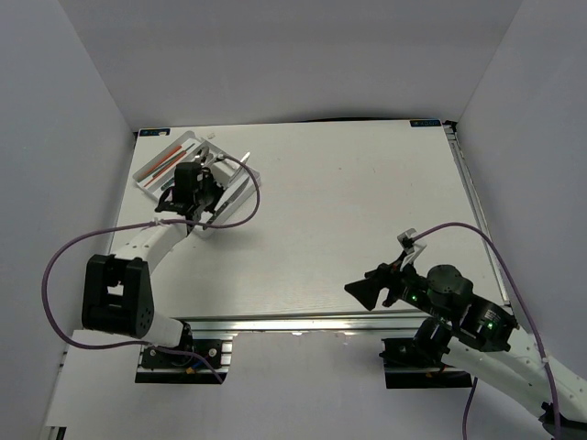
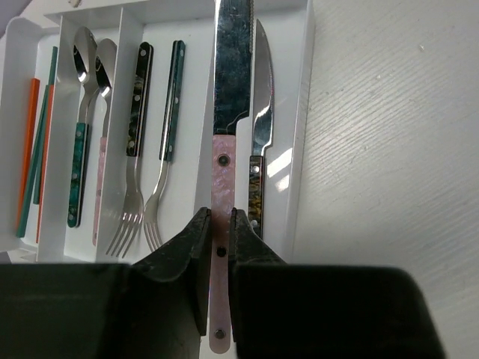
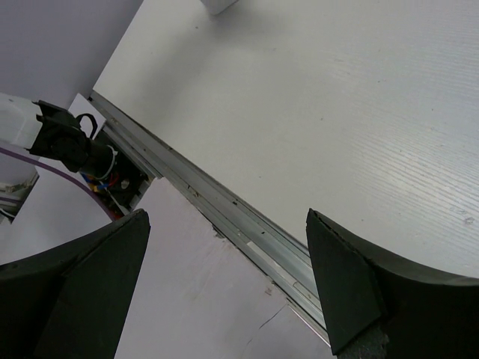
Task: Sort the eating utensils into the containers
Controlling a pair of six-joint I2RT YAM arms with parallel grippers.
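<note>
The white cutlery tray (image 1: 151, 163) lies at the table's far left. My left gripper (image 1: 194, 197) hangs over its near end, shut on a pink-handled knife (image 2: 223, 172). In the left wrist view the gripper (image 2: 218, 224) pinches the handle, blade pointing away over the rightmost compartment (image 2: 296, 134), beside a dark-handled knife (image 2: 257, 149). Two forks (image 2: 135, 149) fill the middle compartment, two spoons (image 2: 84, 112) the one left of it, and orange and teal chopsticks (image 2: 34, 142) the leftmost. My right gripper (image 1: 371, 286) is open and empty near the front edge; it also shows in the right wrist view (image 3: 224, 277).
The aluminium front rail (image 3: 224, 209) of the table runs under my right gripper. A purple cable (image 1: 55, 266) loops from the left arm. White walls enclose the table on three sides.
</note>
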